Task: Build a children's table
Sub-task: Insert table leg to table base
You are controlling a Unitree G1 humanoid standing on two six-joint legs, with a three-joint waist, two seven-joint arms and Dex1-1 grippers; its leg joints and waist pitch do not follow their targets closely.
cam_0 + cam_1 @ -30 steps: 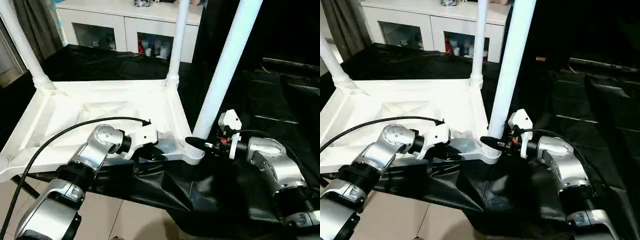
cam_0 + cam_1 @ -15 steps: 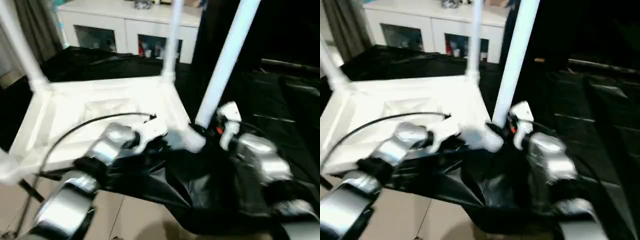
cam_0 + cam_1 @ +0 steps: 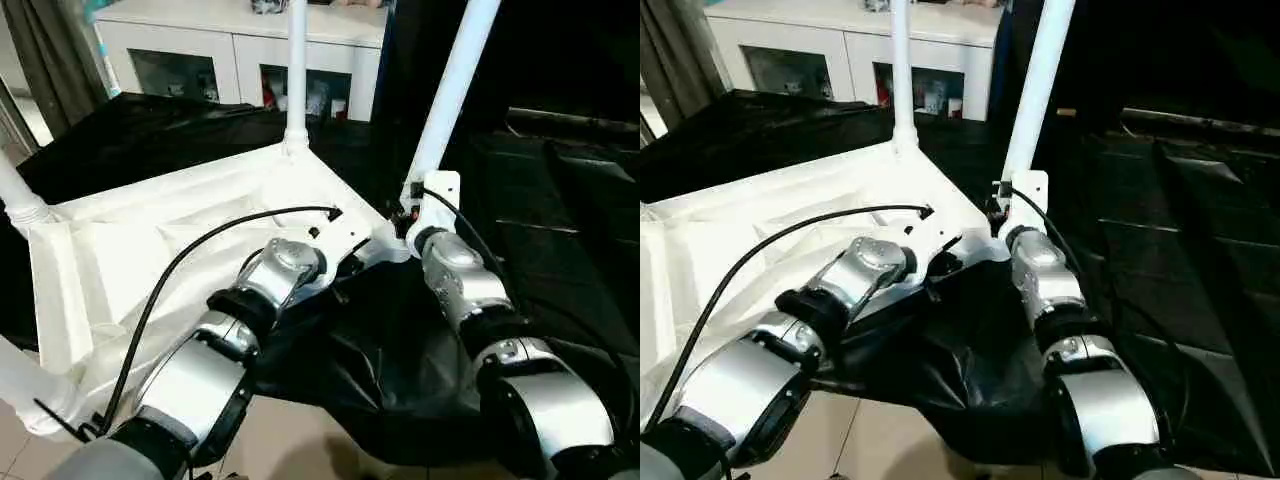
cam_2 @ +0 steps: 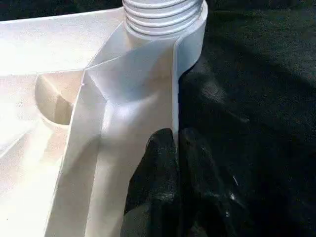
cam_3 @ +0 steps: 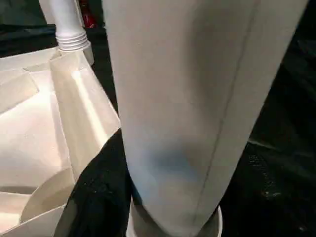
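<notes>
Left eye view: white plastic ribbed tabletop (image 3: pixel 150 250) upside down, four white tube legs, fourth (image 3: pixel 25 385) probably. Left gripper (image 4: pixel 175 148) pinches rim; right gripper (image 5: pixel 123 187) clasps corner leg (image 3: pixel 450 85).

Upturned white tabletop (image 3: pixel 150 250), legs (image 3: pixel 455 75) upright

One tabletop (image 3: pixel 150 250), four legs (image 3: pixel 452 80), two grippers (image 4: pixel 175 163)

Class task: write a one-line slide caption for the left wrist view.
Left gripper pinching the upturned tabletop's rim just below a screwed-in leg.
</notes>
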